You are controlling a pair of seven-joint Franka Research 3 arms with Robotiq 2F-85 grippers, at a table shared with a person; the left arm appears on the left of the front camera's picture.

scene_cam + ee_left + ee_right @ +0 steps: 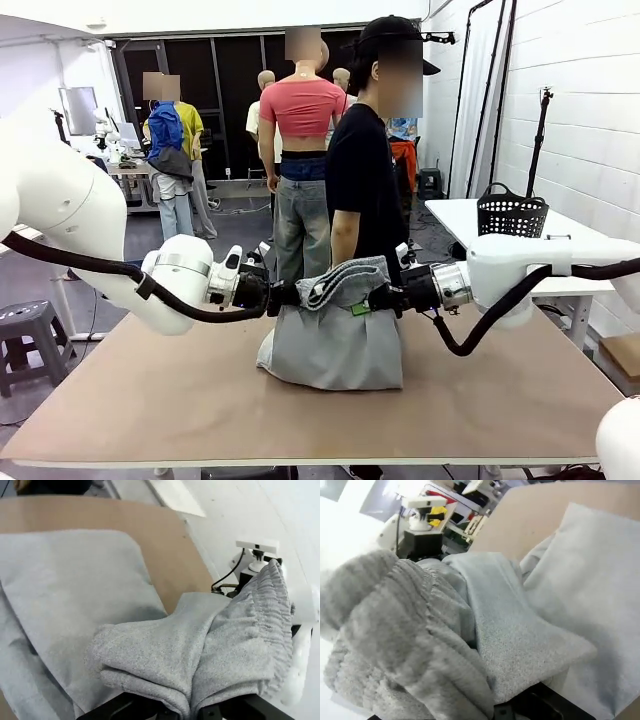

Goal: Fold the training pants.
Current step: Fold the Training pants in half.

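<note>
Tabletop: training pants hang doubled, waistband up.

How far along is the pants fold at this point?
Mid-fold. Done: both grippers are shut on the training pants, left gripper and right gripper at either side of the bunched waistband end. In hand: that end held off the table, the rest draped below. Left: lay it over and release.

Left gripper fingertips are buried in the training pants; right gripper likewise. Pants' far hem is hidden. At 2 o'clock, the basket contents are indiscernible.
</note>
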